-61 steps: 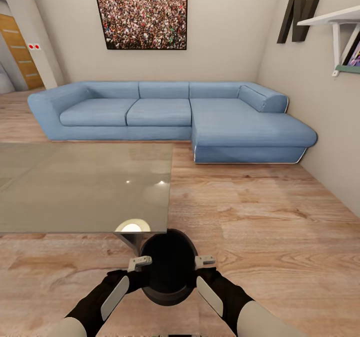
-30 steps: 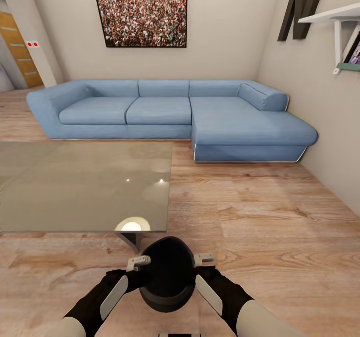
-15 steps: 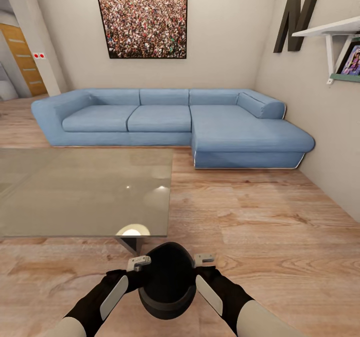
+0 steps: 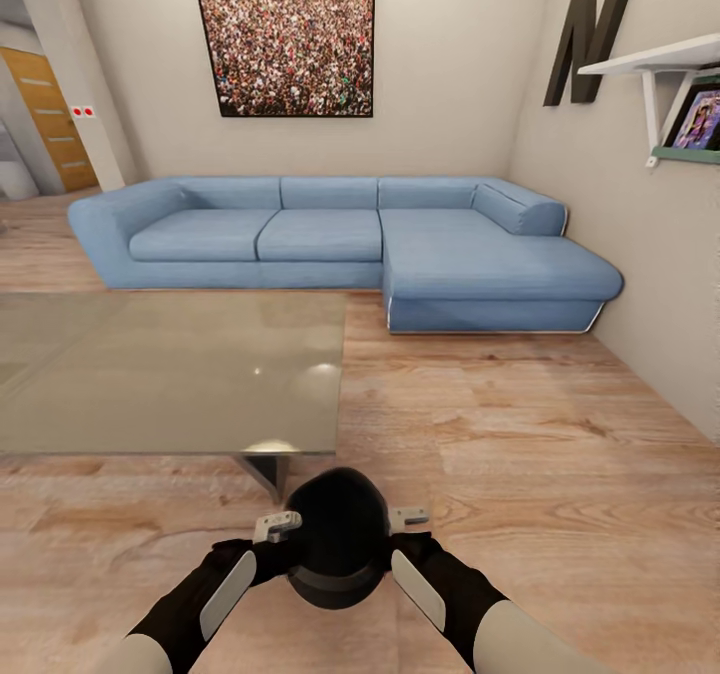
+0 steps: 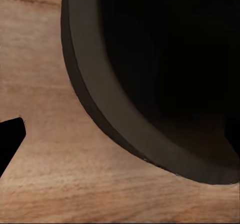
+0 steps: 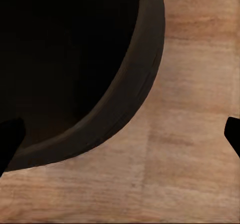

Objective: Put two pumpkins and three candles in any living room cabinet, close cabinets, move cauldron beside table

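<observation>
Cauldron (image 4: 337, 534) mouth tilted toward robot, between 2 hands.

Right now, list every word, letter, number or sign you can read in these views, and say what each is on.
"N": a large dark letter mounted on the right-hand wall, cut off at the view's top edge.
Two red marks on a small white wall plate by the doorway: too small to read.
Picture under the white shelf: too blurred to read.

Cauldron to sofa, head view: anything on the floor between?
Head view: only the glass table's near corner lies between cauldron and sofa; otherwise bare wood floor.
</observation>
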Available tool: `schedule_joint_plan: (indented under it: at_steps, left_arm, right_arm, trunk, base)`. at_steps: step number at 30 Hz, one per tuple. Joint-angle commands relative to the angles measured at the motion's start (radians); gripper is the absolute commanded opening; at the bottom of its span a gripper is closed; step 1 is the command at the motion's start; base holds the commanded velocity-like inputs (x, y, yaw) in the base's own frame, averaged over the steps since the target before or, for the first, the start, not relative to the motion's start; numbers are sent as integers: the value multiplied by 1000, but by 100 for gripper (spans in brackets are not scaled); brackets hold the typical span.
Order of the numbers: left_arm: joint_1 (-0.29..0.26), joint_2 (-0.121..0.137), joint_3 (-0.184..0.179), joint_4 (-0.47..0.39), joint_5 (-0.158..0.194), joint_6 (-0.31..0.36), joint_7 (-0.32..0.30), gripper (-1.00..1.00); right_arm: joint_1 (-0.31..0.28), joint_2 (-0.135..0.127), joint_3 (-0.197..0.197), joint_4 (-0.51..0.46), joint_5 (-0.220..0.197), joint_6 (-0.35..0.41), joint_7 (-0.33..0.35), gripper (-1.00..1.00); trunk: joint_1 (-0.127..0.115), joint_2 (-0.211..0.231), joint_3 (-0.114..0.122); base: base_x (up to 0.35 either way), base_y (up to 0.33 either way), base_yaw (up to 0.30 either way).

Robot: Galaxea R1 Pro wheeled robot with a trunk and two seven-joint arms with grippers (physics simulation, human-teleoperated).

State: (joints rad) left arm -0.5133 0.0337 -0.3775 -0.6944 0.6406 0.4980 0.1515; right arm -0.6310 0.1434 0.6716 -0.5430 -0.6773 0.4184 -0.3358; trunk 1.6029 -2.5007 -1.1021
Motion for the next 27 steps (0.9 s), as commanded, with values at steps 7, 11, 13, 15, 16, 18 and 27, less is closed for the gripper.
schedule_joint_plan:
  at_steps: [7,11,13,15,16,18,27]
  left_arm:
    - [-1,1,-6,-2,11,1,8,100]
    - [-1,1,-6,-2,11,1,9,100]
    - [-1,1,-6,-2,11,1,9,100]
    - [-1,1,-6,-2,11,1,8,100]
    - [-1,0,-6,-2,11,2,9,100]
    - [-1,0,-5,-2,11,2,9,100]
    - [-1,4,19,-16,11,13,17,100]
  right_arm:
    - [-1,-1,6,-2,-10,2,-9,100]
    - [-1,-1,6,-2,-10,2,-9,100]
    - [-1,-1,6,-2,-10,2,-9,100]
    - [-1,-1,6,-2,-10,2,-9,100]
    - [-1,-1,6,-2,-10,2,-9,100]
    - [-1,-1,6,-2,-10,2,-9,100]
    - [-1,-2,6,-2,-21,13,-8,100]
  trunk:
    - [-1,0,-1]
    - [-1,0,-1]
    - [-1,0,3]
    - [-2,0,11]
    - [-3,0,15]
    - [-7,8,22]
    - [-41,71,50]
  base:
    - [-179,0,0]
    - [-22,0,0]
    - [-5,0,0]
    - [-2,0,0]
    - [-1,0,0]
    - [0,0,0]
    - [0,0,0]
